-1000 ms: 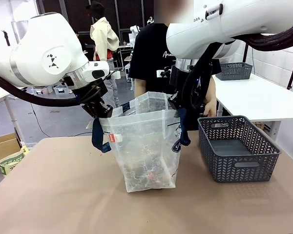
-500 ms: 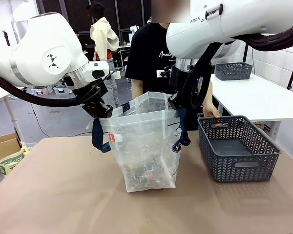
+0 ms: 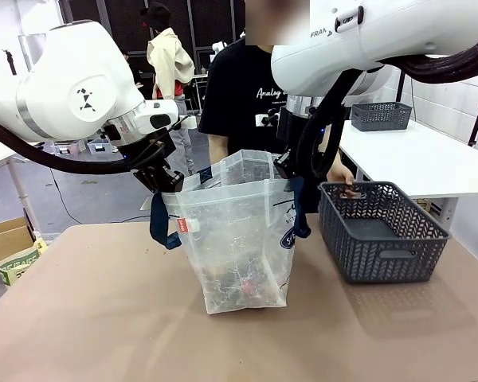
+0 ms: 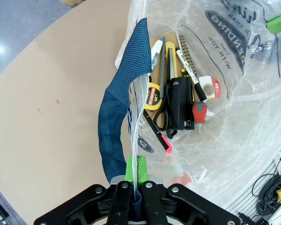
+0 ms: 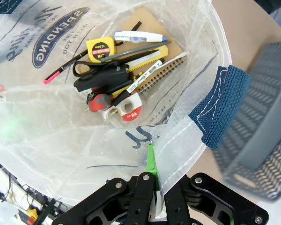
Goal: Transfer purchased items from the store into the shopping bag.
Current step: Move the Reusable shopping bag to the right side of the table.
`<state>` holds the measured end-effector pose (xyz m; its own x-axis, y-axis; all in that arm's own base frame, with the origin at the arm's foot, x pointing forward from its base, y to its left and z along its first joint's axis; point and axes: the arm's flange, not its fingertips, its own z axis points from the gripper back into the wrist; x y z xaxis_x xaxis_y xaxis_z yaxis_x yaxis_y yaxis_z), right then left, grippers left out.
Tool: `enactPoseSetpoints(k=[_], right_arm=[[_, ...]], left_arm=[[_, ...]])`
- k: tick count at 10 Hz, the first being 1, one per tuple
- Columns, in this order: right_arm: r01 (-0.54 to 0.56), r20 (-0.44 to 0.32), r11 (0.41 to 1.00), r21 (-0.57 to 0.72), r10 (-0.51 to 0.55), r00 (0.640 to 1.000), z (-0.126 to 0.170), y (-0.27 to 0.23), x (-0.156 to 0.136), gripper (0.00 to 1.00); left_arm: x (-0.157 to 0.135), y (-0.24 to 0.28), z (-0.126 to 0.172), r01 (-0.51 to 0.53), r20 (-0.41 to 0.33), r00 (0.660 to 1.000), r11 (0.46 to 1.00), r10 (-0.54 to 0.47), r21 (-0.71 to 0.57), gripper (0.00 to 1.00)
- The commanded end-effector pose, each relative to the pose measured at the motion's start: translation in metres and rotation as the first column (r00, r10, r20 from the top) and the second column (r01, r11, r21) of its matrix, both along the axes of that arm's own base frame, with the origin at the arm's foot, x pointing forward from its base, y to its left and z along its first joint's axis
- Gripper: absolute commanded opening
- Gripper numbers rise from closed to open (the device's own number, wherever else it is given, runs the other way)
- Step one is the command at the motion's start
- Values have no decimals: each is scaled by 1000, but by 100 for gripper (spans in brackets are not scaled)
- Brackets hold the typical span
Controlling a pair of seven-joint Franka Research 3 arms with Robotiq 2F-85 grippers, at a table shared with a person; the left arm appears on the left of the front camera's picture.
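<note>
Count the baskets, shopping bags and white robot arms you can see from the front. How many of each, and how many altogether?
grey baskets: 2
shopping bag: 1
white robot arms: 2
Total: 5

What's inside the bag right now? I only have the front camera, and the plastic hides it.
Observer: The left wrist camera shows a yellow tape measure, black scissors and a tape roll lying on the bottom of the bag.
Operator: Is my left side actually holding plastic?
Observer: Yes, the left gripper is shut on the bag's rim, beside the blue strap.
Operator: And the right?
Observer: The right gripper pinches the rim too, near the other strap.
</note>
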<state>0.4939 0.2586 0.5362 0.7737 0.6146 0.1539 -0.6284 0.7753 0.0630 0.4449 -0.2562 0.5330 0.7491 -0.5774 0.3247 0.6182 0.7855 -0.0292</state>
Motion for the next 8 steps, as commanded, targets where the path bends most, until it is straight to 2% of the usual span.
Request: enactPoseSetpoints(k=[1,4,6,8], right_arm=[[1,6,1000,1,-1,1000,1,0,0,0],[0,0,1000,0,0,1000,0,0,0,0],[71,7,997,12,-71,997,4,6,-3,0],[133,-18,991,24,-133,991,8,9,-2,0]], left_arm=[[0,1,1,-10,0,1000,1000,10,-2,0],[0,0,0,0,0,1000,1000,0,0,0],[-2,-4,3,0,31,1000,1000,1,-25,0],[-4,-7,6,14,65,998,999,-12,-31,0]])
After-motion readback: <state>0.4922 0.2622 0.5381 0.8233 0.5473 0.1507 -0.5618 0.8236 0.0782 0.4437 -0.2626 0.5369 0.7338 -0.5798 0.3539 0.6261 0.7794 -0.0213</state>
